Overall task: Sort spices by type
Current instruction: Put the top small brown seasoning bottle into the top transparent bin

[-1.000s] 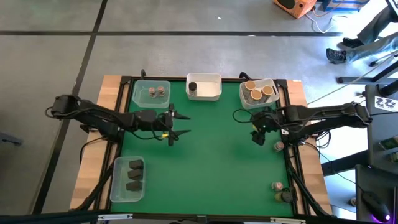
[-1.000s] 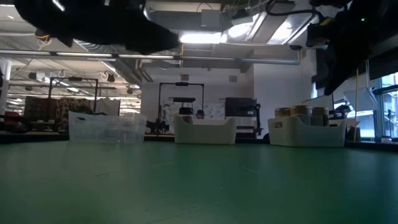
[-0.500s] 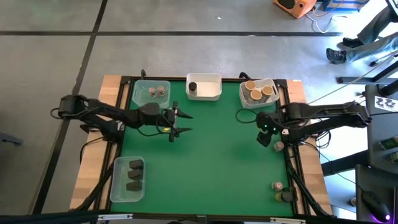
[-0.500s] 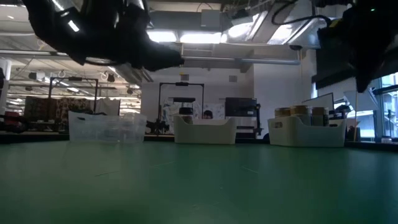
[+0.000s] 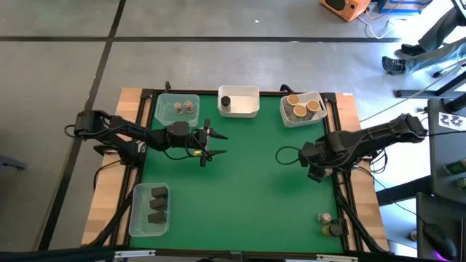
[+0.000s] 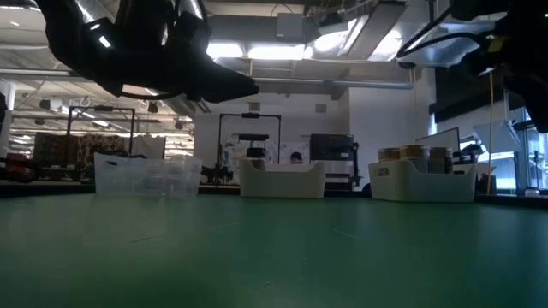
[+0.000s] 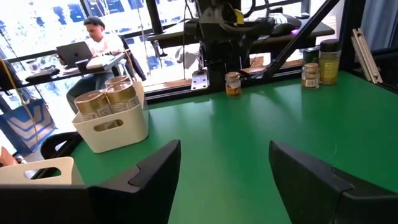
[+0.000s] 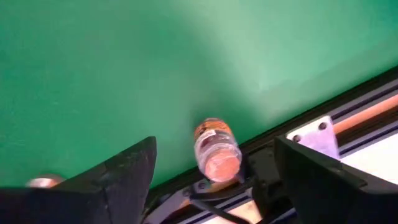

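The right end effector (image 8: 214,165), fingers spread wide, hovers over an orange-lidded jar (image 8: 217,149) (at the tabletop (image 8: 124,62) edge); the left end effector (image 5: 212,144) waits released.

Tan-lidded jars (image 5: 302,108) in right tub, pinkish-lidded jars (image 5: 183,107) in clear tub, dark blocks (image 5: 156,204) near-left.

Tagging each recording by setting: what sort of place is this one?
Likely a robotics lab or workshop: an exposed-pipe ceiling, a person at a laptop behind the green table, and equipment racks.

The left gripper (image 5: 215,143) hovers open over the table (image 5: 247,189); the right gripper (image 5: 317,175), open, at its right edge.
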Tool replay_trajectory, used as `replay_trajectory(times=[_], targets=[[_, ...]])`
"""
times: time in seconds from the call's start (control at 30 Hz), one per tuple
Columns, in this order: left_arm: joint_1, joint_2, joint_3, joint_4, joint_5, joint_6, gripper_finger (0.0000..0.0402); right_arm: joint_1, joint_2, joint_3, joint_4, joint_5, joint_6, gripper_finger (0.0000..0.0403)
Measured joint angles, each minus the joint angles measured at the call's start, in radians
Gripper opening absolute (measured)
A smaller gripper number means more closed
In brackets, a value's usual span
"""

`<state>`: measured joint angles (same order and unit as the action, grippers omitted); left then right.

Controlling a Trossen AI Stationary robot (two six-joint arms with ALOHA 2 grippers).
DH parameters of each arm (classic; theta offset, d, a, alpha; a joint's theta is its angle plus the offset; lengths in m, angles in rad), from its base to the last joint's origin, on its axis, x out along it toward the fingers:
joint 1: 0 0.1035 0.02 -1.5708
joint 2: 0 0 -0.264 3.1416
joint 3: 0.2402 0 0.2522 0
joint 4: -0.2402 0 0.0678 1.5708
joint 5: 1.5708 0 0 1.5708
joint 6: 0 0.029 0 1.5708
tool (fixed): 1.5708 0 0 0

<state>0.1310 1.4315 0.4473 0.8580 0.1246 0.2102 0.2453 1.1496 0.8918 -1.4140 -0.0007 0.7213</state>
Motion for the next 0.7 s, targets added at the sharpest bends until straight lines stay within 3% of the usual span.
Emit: replay_trajectory(times=[0.27,0.7], targets=[[0.000,0.000,0.000,0.000,0.000,0.006,0.0233,0.110,0.040,-0.084,-0.013,-0.031,0.005,0.0317],[0.001,0.000,0.001,0.006,-0.001,0.018,0.0233,0.108,0.053,-0.081,-0.010,-0.073,-0.068,0.0267]])
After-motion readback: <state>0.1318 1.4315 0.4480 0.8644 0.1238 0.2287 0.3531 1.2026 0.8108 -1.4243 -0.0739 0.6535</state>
